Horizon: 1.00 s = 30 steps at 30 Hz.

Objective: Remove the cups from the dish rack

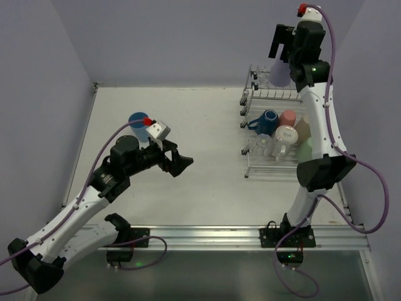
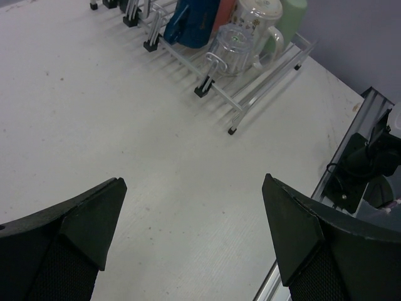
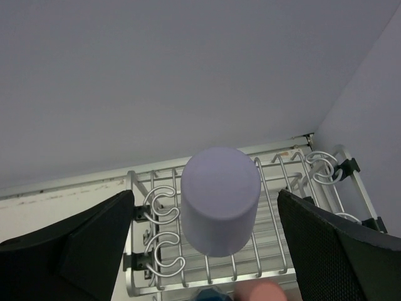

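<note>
The right end effector stands wide open with nothing in it, its fingers framing but not touching the lavender tumbler, which sits upside down on the upper tier of the dish rack. The tumbler looks light, stiff and smooth-walled, so a squeeze across its mid-height sides, then a straight lift, seems safest. The glass mug below probably needs gentler handling. The left end effector is also fully spread and empty above the bare counter, near a light-blue cup.
</note>
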Tool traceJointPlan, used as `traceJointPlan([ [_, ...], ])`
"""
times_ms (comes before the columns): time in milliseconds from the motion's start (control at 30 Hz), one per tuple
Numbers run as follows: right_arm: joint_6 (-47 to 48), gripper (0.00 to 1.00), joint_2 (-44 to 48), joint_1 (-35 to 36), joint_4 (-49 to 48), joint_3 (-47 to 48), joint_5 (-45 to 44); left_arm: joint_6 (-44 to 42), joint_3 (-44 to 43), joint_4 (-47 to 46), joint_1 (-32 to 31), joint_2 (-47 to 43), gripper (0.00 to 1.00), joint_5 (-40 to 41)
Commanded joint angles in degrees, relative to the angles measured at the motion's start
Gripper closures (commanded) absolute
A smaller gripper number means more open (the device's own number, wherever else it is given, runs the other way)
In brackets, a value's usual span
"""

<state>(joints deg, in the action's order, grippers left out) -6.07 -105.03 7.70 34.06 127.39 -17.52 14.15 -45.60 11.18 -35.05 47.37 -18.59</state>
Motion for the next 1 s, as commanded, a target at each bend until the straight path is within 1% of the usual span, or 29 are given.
traceJointPlan([
  [0, 2.9, 0.01, -2.89, -0.85, 2.85, 4.88, -0.76, -1.41, 0.34, -2.39, -0.72, 0.78, 0.0, 0.04],
  [133, 2.55, 0.01, -6.23, -2.34, 2.94, 7.34, 0.2, -1.58, 0.25, -2.39, -0.81, 1.93, 0.0, 0.13],
  [300, 2.02, 0.01, -9.66, -3.4, 2.76, 7.96, 2.4, -1.85, -0.01, -2.39, -0.72, 3.42, 0.0, 0.31],
  [433, 2.11, 0.01, -10.37, -3.92, 0.4, 6.12, 3.54, -2.02, -0.1, -2.3, -0.72, 4.39, 0.0, 0.83],
  [500, 2.29, 0.03, -10.37, -3.93, -0.75, 5.5, 3.81, -2.02, -0.01, -2.39, -0.72, 4.83, 0.0, 0.92],
  [533, 2.37, 0.06, -10.45, -3.93, -1.45, 5.32, 3.81, -2.11, -0.1, -2.39, -0.72, 4.92, 0.0, 0.92],
  [567, 2.46, 0.14, -10.54, -3.93, -1.46, 5.41, 3.98, -2.11, -0.1, -2.39, -0.64, 4.92, 0.0, 1.1],
  [600, 2.55, 0.18, -10.72, -3.93, -1.54, 5.5, 3.98, -2.2, -0.1, -2.39, -0.72, 5.01, 0.0, 1.27],
  [633, 2.46, 0.26, -10.72, -3.93, -1.72, 5.32, 4.07, -2.29, -0.1, -2.39, -0.72, 5.01, 0.0, 1.27],
  [667, 2.46, 0.47, -10.54, -3.93, -1.81, 5.15, 4.07, -2.2, -0.1, -2.39, -0.64, 5.01, 0.0, 1.71],
  [700, 2.37, 0.53, -10.28, -3.84, -2.16, 4.62, 4.16, -2.2, -0.1, -2.3, -0.64, 5.01, 0.0, 1.89],
  [800, 2.11, 0.65, -7.21, -3.93, -4.88, 1.55, 3.9, -1.85, -0.27, -2.39, -0.64, 5.18, 0.0, 2.33],
  [933, 1.85, 0.66, -1.06, -3.93, -8.65, -1.09, 3.89, 0.51, -2.2, -2.39, -0.64, 6.5, 0.0, 1.19],
  [967, 1.59, 0.66, 1.91, -3.84, -9.01, -1.53, 4.07, 1.22, -3.08, -2.39, -0.55, 6.5, 0.0, -0.03],
])
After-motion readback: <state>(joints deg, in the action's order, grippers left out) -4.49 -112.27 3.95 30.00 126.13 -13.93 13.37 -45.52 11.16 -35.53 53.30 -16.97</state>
